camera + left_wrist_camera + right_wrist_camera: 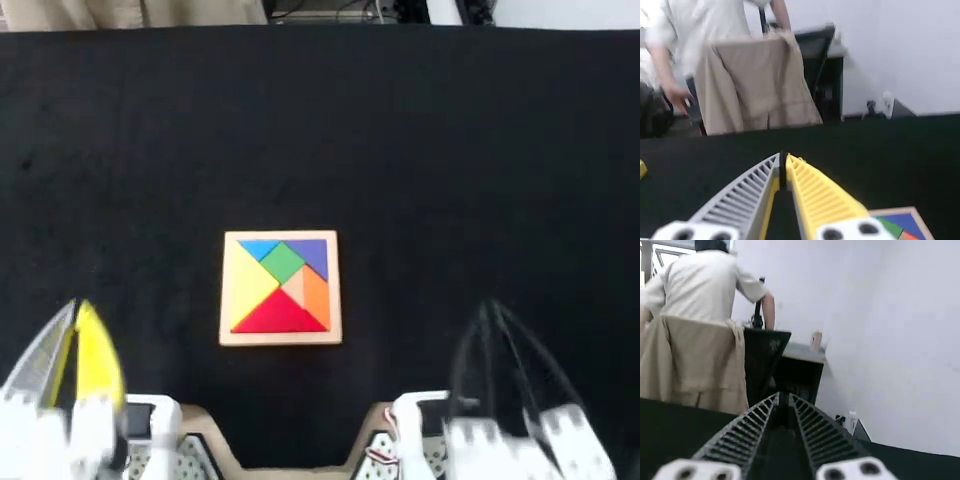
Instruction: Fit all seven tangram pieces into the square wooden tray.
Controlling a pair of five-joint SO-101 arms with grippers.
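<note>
Table, high view: black cloth covering the whole work surface.
Tray, high view: square wooden tray lies flat on the cloth, ahead of both grippers and between them, well apart from each. Seven tangram pieces sit inside and fill the square.
Left gripper, high view: left gripper has one grey and one yellow finger, tips together, nothing held.
Right gripper, high view: right gripper has dark fingers closed to a point, nothing held.
Room, left wrist view: white wall, black desk and a chair draped with a beige jacket, all beyond the gripper.
Left gripper, left wrist view: fingers pressed together; a tray corner lies beside the yellow finger.
Room, right wrist view: white wall, desk and jacket ahead.
Right gripper, right wrist view: fingers meet at the tip, empty.
</note>
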